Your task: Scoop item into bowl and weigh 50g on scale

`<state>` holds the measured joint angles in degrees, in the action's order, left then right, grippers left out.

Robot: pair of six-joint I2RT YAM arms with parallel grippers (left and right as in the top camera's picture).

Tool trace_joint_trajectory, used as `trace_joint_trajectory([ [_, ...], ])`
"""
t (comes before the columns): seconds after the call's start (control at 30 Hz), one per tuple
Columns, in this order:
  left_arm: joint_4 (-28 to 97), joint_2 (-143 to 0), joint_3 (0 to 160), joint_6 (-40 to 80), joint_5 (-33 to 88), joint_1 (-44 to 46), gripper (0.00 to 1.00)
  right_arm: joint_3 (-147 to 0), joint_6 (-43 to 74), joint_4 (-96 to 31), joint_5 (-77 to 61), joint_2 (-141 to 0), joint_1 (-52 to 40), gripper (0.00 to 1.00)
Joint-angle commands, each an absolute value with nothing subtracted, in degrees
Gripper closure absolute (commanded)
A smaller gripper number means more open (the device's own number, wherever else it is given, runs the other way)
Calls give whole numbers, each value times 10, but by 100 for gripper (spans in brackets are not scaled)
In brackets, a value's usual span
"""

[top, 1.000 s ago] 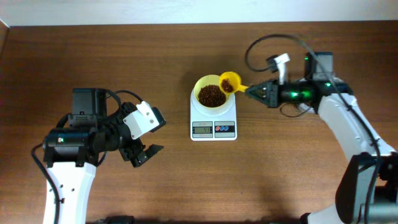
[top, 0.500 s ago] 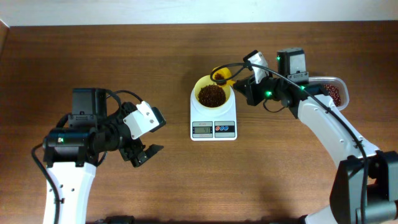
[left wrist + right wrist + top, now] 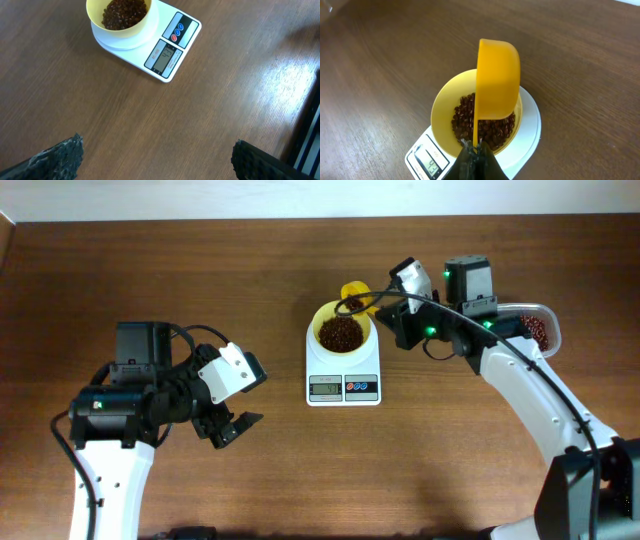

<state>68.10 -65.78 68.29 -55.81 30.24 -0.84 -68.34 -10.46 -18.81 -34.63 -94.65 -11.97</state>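
Your right claw (image 3: pixel 474 148) is clenched on the handle of the yellow scoop (image 3: pixel 497 82), which is tipped on its side directly above the bowl (image 3: pixel 440 107). The bowl sits centred on the scale (image 3: pixel 343 370), and the scale stands on the bench (image 3: pixel 300 470) between your two arms. A good heap of beans (image 3: pixel 465 117) already lies in the bowl and covers its bottom. From the wrist view you see only the outside of the scoop's cup, so you cannot tell whether any beans are left in it.

Your left claw (image 3: pixel 156 145) is released, with its jaws wide apart. It hangs over bare bench well clear of the scale and holds nothing.

By my reading you are well into the pouring step and the bowl is loaded, but the weighing is not settled. The display (image 3: pixel 432 167) shows digits that may be in the forties, though they are too small and blurred to trust. If that reading is right, you are a little short of fifty grams and only a small top-up remains. More beans wait in the clear container (image 3: pixel 546 311) at the far right, beside your right arm. What is left for you is to confirm the reading, then add or hold back a few beans accordingly.
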Motion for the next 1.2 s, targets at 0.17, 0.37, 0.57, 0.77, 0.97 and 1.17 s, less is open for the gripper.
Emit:
trace_joint_trajectory([
  [0.17,682,-657,683,-567,314,-12,1,-695,-132,-207,-318,-922,-151,96],
  [0.37,682,-657,683,-567,314,-12,1,-694,-133,-212,-268,-917,-158,96],
  [0.57,682,-657,683,-567,314,-12,1,-693,-133,-223,-236,-920,-176,96],
  [0.77,682,-657,683,-567,314,-12,1,-693,-133,-232,-229,-917,-180,96],
  [0.97,682,-657,683,-567,315,-12,1,-693,-132,-234,-237,-916,-182,96],
  [1.17,682,-657,683,-567,314,-12,1,-693,-132,-234,-237,-916,-182,96],
])
